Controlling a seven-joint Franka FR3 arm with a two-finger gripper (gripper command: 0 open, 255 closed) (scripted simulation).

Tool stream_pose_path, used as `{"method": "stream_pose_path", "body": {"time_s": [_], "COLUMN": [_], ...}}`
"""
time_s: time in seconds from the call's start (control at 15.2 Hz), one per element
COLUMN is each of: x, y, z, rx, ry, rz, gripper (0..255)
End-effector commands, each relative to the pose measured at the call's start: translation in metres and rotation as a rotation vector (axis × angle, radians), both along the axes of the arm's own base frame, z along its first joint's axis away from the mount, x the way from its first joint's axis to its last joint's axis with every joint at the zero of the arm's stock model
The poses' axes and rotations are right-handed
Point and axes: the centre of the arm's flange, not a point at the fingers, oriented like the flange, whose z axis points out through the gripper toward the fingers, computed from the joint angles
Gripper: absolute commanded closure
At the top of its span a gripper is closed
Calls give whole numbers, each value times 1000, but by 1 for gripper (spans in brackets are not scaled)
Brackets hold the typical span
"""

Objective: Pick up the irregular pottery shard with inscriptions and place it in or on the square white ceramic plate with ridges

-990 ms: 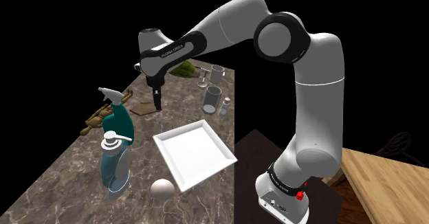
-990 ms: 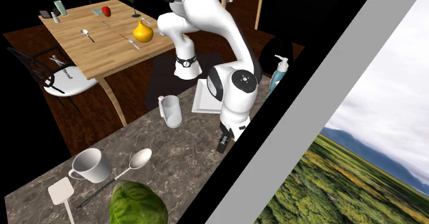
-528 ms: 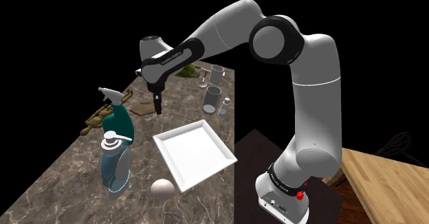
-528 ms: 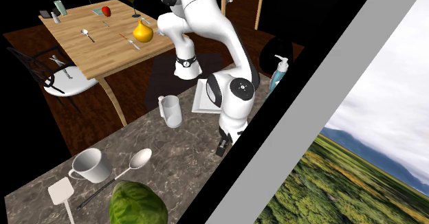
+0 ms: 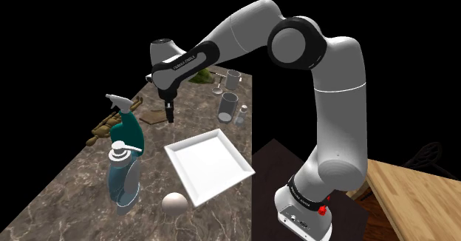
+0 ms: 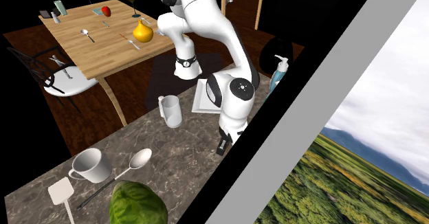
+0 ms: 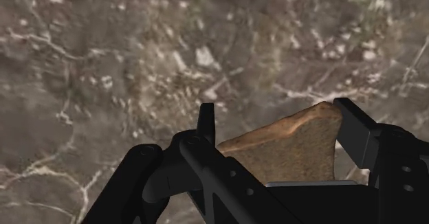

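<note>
Upper left of centre in shoulder view, gripper (image 5: 169,114) points tip-down at the marbled counter (image 5: 66,195), w/ the brown shard (image 7: 289,150) between its fingers. In wrist view both black fingers press the shard's opposite edges, so the claw looks clamped on it. Shard sits low, at or just off the stone; can't tell which. Grip is edge-on, prob. because the piece is flat & thin, which suits a top-down approach. White square plate (image 5: 210,163) lies near, to the gripper's lower right in frame. Route btw them looks free. Teal spray bottle (image 5: 125,131) & blue pump bottle (image 5: 122,177) stand left of plate, glass (image 5: 227,107) upper right of it, white ball (image 5: 174,202) below. Bottles are the tall risk if the arm swings wide.
</note>
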Motion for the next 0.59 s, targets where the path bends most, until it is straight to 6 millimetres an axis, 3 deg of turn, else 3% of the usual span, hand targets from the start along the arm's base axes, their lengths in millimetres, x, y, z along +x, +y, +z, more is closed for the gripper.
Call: {"method": "stream_pose_path", "body": {"time_s": [0.0,0.4,0.53], "x": [0,0,0], "y": [0,0,0], "z": [-1,0,10], "rx": [0,0,0], "ry": [1,1,1], "rz": [0,0,0], "gripper": [255,255,255]}}
